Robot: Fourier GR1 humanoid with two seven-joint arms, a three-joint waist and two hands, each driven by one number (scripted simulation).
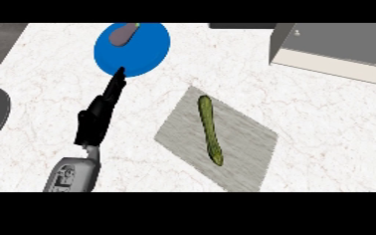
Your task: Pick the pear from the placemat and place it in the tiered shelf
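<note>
A long thin green vegetable (210,129), shaped more like a cucumber than a pear, lies lengthwise on the grey placemat (242,154) in the middle of the counter. The grey tiered shelf (330,45) stands at the back right, with a pale lower board showing. My left hand (94,122) is at the left, well left of the placemat. It is open, its straight fingers pointing away from me, their tips at the near edge of a blue plate (147,50). It holds nothing. My right hand does not show.
On the blue plate at the back left lies a purple-grey eggplant (123,34). A dark rounded object (3,109) pokes in at the left edge. The white marbled counter (316,109) stretches between placemat and shelf.
</note>
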